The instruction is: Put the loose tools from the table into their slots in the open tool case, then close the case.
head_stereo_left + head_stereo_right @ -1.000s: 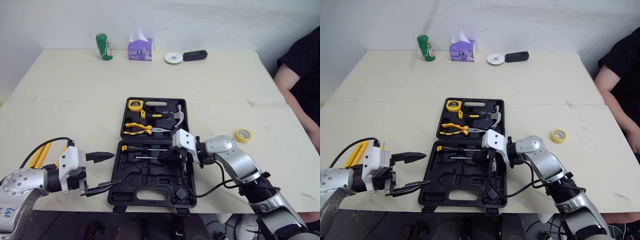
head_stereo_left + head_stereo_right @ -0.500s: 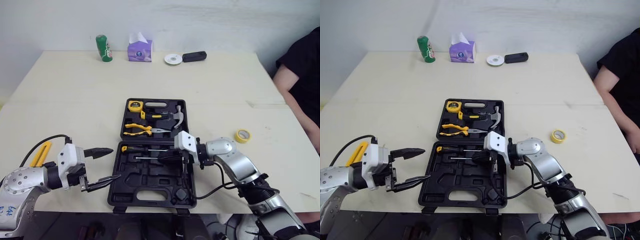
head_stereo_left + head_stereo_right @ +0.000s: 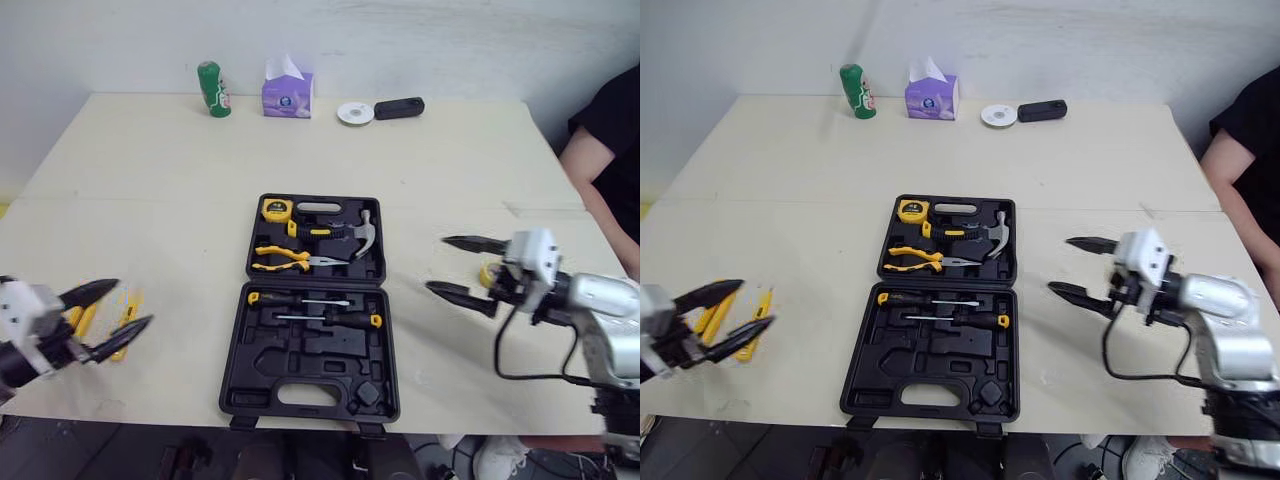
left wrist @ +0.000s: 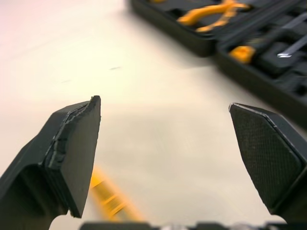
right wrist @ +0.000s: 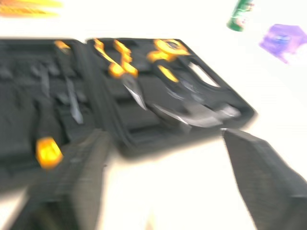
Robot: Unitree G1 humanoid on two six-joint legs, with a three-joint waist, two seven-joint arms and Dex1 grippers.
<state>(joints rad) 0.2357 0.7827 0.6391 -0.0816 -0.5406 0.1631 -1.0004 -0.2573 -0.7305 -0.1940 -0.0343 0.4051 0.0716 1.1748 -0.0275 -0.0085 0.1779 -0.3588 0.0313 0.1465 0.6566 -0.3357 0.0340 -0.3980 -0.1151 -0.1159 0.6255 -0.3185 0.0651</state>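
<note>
The black tool case (image 3: 300,365) lies open mid-table. Its far half holds a tape measure (image 3: 274,210), pliers (image 3: 280,259) and a hammer (image 3: 345,232). Two screwdrivers (image 3: 330,319) lie in the near half. My right gripper (image 3: 437,264) hangs open and empty to the right of the case, in front of a yellow tape roll (image 3: 489,272). At the far left my left gripper (image 3: 130,303) is open just above loose yellow tools (image 3: 123,325) on the table. The left wrist view shows one yellow tool (image 4: 110,199) below the open fingers (image 4: 72,148).
A green can (image 3: 210,89), a purple tissue box (image 3: 287,88), a white disc (image 3: 354,113) and a black device (image 3: 399,107) line the table's far edge. A person in black (image 3: 610,130) sits at the right side.
My right gripper has opened and drawn back to the right, out of the case, leaving a screwdriver in its slot. The left gripper has swung left to the yellow tools.
</note>
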